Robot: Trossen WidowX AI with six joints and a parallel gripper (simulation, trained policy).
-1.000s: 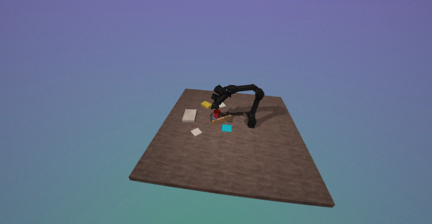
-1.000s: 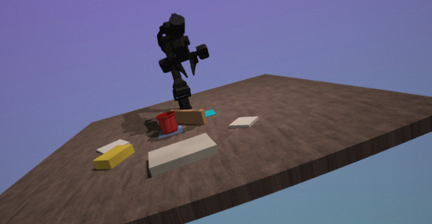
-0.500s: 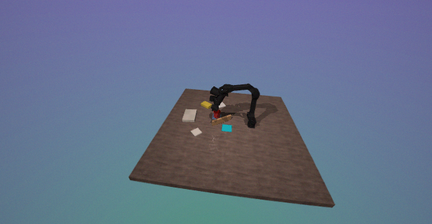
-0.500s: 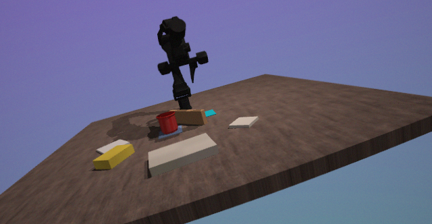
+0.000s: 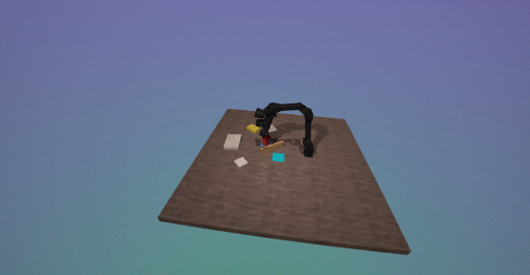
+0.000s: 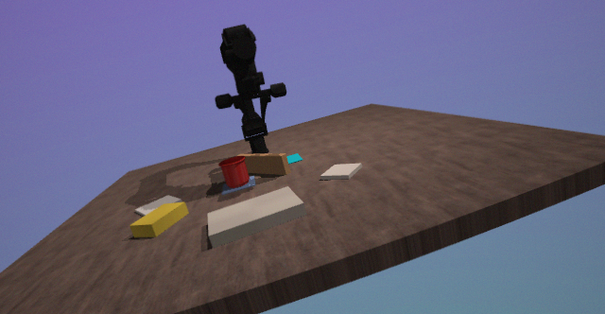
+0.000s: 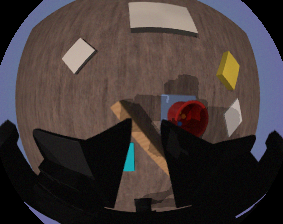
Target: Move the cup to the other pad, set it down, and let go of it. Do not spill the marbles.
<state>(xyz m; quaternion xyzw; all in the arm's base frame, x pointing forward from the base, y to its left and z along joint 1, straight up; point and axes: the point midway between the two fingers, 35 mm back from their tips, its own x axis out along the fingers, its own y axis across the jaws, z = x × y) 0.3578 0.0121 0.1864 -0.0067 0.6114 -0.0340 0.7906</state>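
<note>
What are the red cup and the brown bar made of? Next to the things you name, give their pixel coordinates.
The red cup (image 5: 266, 141) (image 6: 234, 172) (image 7: 199, 111) looks like smooth plastic, as it shines softly, though painted metal is possible. The brown bar (image 5: 269, 148) (image 6: 268, 165) (image 7: 141, 135) seems to be unpainted wood, from its tan colour and faint streaks.
</note>
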